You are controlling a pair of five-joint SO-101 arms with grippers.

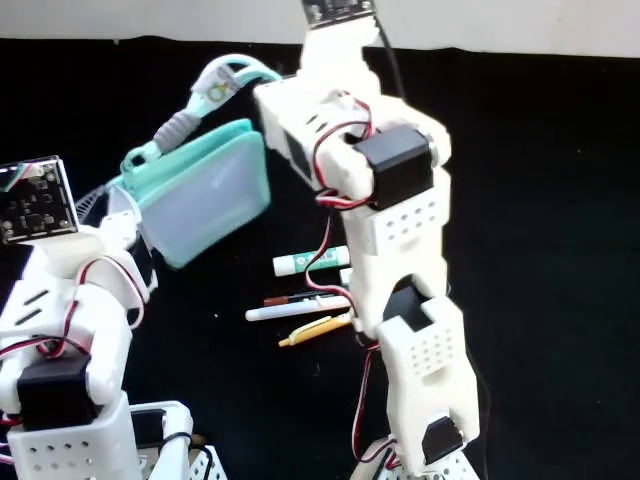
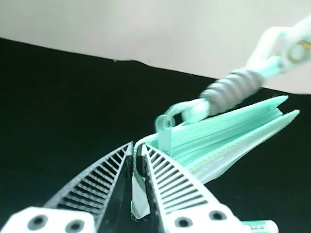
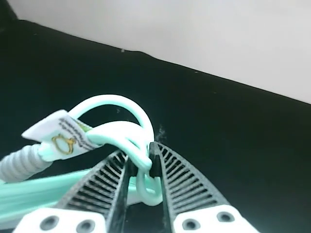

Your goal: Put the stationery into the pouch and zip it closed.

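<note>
Pouch (image 1: 205,195) between left tool (image 2: 136,148) and right tool (image 3: 141,150); pens (image 1: 300,310) on table (image 1: 540,250) nearby.

Mint-green pouch (image 1: 205,195), one side frosted clear, raised and tilted, its looped strap (image 1: 235,75) (tag and grey coil attached) out toward 12 o'clock; at its 5 o'clock, lying roughly parallel: white green-capped tube (image 1: 310,262), dark pen (image 1: 295,299), white pen (image 1: 295,311), yellow pen (image 1: 315,329).

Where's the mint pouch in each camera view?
High view: pouch hangs lifted, left of centre in the upper half.
Left wrist view: pouch stretches away from the left gripper, which pinches its end.
Right wrist view: pouch edge runs beside the right gripper, which clamps the strap loop.
Shared landmark: grey coil on the strap.
</note>
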